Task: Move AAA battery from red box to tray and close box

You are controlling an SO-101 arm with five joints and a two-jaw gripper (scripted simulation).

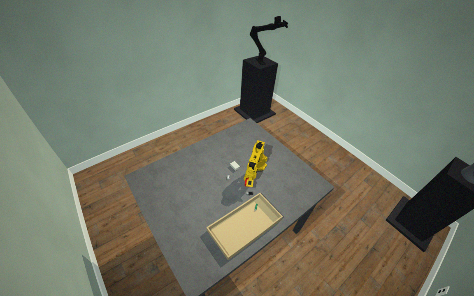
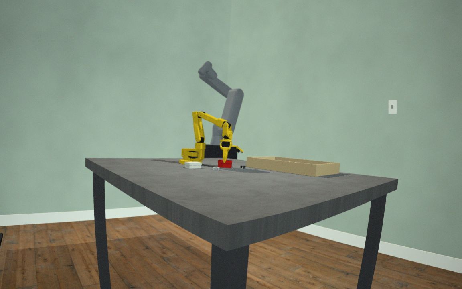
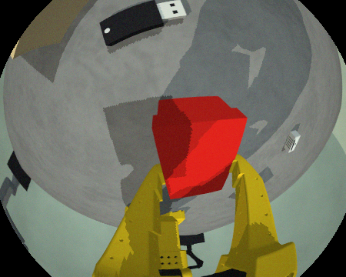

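Presently clamped narrowly by gripper [image 3: 201, 180]: red box [image 3: 200, 145], on table [image 2: 225, 194] beside tray [image 1: 268, 224]; AAA battery [image 1: 256, 207] inside tray, long axis toward arm [image 2: 199, 129]; elbow high, wrist straight down.

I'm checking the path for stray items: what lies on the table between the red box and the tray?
A black USB stick lies on the table between the red box, which the gripper grips, and the tray; the top and wrist views show it.

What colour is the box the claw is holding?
Red. The box in the claw shows best in the wrist view.
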